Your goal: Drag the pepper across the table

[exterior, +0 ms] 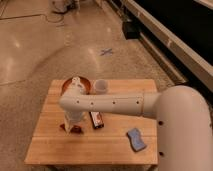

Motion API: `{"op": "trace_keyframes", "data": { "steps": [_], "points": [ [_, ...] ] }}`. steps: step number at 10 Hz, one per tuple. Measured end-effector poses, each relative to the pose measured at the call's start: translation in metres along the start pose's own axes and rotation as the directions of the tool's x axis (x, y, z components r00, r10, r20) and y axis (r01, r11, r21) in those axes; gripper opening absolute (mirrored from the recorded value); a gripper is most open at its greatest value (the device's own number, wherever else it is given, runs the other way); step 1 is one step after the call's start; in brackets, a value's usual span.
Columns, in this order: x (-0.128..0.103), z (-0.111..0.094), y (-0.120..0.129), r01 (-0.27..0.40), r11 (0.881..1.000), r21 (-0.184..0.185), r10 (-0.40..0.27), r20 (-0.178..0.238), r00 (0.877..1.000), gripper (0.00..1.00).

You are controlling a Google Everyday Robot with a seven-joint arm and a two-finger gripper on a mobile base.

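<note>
The dark red pepper (pixel 75 130) lies near the front left of the light wooden table (pixel 115 152), partly hidden behind my gripper. My gripper (pixel 72 124) points straight down at the pepper, at the end of the white arm (pixel 115 104) that reaches in from the right. Much of the dark red pepper shows, on both sides of a gripper finger.
An orange-brown bowl (pixel 67 85) stands at the back left, with a white cup (pixel 100 86) beside it. A red-and-white packet (pixel 96 120) lies just right of the gripper. A blue sponge (pixel 136 139) lies at the front right.
</note>
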Motion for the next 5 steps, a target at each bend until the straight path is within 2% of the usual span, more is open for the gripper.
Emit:
{"op": "trace_keyframes", "data": {
  "steps": [2,5],
  "points": [
    [-0.004,0.014,-0.005,0.027,1.000,0.009,-0.027,0.020,0.999,0.64],
    [-0.004,0.031,-0.003,0.022,1.000,0.009,-0.023,0.035,0.999,0.64]
  ]
}}
